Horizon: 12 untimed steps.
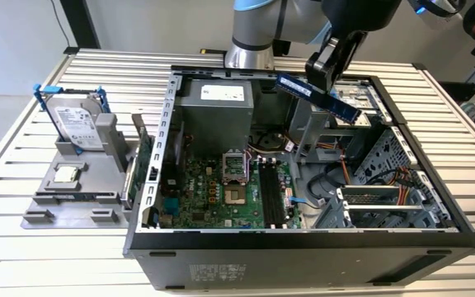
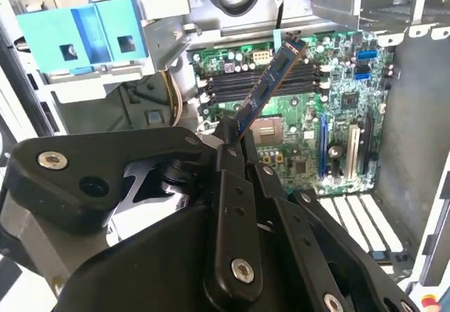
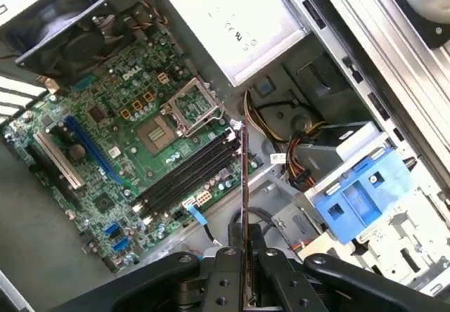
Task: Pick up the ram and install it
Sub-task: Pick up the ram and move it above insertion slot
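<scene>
Slatted metal desk (image 1: pixel 56 260) carries an open black tower case (image 1: pixel 303 250), with a green motherboard (image 1: pixel 221 198) lying flat inside and dark memory slots (image 1: pixel 272 195) along it. Gripper (image 1: pixel 321 77) hangs above the case's drive-bay side. Jaws are clamped on the ram (image 1: pixel 341 106), which is tilted in mid-air, clear of the board.

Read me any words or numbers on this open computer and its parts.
White label on grey metal power supply box: too small to read.
White label on silver hard drive: too small to read.
Dark blue-green ram stick held by the black gripper: nothing legible.
</scene>
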Tool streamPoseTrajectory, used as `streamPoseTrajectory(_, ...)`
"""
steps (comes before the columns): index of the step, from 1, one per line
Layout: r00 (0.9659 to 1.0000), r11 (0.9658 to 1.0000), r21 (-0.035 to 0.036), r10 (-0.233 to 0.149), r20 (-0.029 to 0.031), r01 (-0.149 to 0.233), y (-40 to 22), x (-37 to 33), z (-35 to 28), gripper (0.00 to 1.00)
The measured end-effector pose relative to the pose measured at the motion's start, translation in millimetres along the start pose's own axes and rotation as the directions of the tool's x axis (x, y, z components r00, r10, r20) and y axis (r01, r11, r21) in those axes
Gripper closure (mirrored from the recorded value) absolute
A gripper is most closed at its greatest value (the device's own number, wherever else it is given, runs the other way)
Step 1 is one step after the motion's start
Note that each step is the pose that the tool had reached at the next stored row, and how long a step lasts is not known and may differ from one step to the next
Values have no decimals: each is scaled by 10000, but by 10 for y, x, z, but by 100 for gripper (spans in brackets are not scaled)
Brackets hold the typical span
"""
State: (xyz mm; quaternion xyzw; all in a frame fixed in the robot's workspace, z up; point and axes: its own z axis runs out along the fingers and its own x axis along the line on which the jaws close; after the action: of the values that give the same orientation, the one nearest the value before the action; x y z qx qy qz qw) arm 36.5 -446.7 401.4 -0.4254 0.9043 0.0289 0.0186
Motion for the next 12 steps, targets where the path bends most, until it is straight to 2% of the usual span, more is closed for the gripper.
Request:
streamPoseTrajectory(1,9992,9992,22,397,15,-397,0,0,1,100)
streamPoseTrajectory(4,9968,9968,45,798,31,-798,0,0,2,100)
streamPoseTrajectory(7,9922,9922,70,1246,51,-1247,0,0,4,100)
streamPoseTrajectory(10,9848,9847,96,1738,72,-1739,0,0,5,100)
streamPoseTrajectory(12,9781,9780,113,2080,89,-2081,0,0,6,100)
